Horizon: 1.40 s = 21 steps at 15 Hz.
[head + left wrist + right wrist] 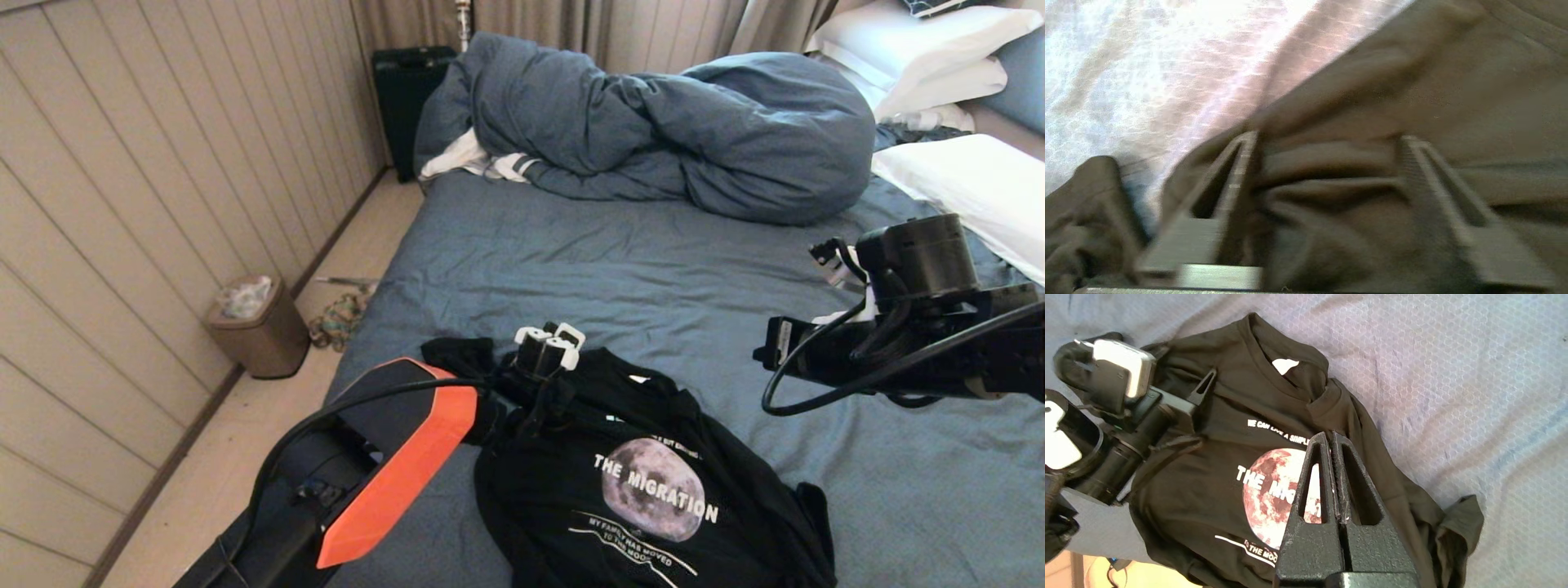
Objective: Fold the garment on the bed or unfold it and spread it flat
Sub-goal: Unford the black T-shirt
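The garment [571, 490], a black T-shirt with a moon print and "THE MIGRATION" text, lies print up and rumpled on the near part of the bed [653, 261]. Its neck label [1285, 365] shows, and one sleeve is crumpled at the far side [1457, 522]. My left gripper [1329, 136] is down on the shirt's shoulder by the collar. It is open, with loose folds of the black cloth [1453, 81] between its fingers [1203, 387]. My right gripper [1327, 435] is shut and empty. It hovers to the right of the shirt's print, with its arm [898, 343] coming in from the right.
A bunched blue-grey duvet [678, 131] fills the far end of the bed. White pillows [971, 188] lie at the far right. Beside the bed's left edge are a strip of floor with a small bin [257, 327], some clutter [339, 318], a black suitcase [408, 98] and a panelled wall.
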Tool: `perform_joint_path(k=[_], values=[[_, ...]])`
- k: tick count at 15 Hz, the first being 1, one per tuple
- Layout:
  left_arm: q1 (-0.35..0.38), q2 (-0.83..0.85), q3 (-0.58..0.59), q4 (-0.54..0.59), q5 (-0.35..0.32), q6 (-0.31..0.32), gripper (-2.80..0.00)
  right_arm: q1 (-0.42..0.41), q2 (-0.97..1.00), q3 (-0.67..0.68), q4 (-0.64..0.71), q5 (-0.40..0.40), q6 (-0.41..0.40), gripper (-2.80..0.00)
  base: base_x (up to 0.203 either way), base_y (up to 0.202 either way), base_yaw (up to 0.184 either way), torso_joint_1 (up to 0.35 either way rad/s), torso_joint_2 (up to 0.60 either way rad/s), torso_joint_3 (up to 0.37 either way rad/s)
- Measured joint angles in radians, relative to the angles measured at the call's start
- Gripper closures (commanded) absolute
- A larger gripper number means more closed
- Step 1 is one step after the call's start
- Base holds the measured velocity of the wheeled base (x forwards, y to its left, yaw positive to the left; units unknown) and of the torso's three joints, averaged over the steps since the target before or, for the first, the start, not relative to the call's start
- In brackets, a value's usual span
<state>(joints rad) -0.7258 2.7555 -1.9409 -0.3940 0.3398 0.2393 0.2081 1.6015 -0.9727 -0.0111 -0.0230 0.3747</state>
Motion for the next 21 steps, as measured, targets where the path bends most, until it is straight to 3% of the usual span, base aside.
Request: perform_joint_path(k=[6, 9, 17, 21], values=[[0.009, -0.003, 0.001, -0.032, 0.01, 0.0, 0.0, 0.004, 0.003, 0.01, -0.006, 0.0, 0.001, 0.0, 0.0, 0.0, 0.0, 0.0, 0.0, 0.0], [0.027, -0.003, 0.001, -0.072, 0.065, 0.0, 0.0, 0.006, 0.001, 0.011, -0.015, -0.001, 0.002, 0.0, 0.0, 0.0, 0.0, 0.0, 0.0, 0.0], [0.22, -0.03, 0.002, -0.074, 0.11, -0.004, 0.0, 0.035, 0.028, 0.012, -0.09, 0.002, 0.002, 0.0, 0.0, 0.0, 0.0, 0.0, 0.0, 0.0], [0.275, -0.066, 0.002, -0.07, 0.115, -0.004, 0.0, 0.046, 0.072, -0.017, -0.092, 0.0, 0.001, 0.0, 0.0, 0.0, 0.0, 0.0, 0.0, 0.0]])
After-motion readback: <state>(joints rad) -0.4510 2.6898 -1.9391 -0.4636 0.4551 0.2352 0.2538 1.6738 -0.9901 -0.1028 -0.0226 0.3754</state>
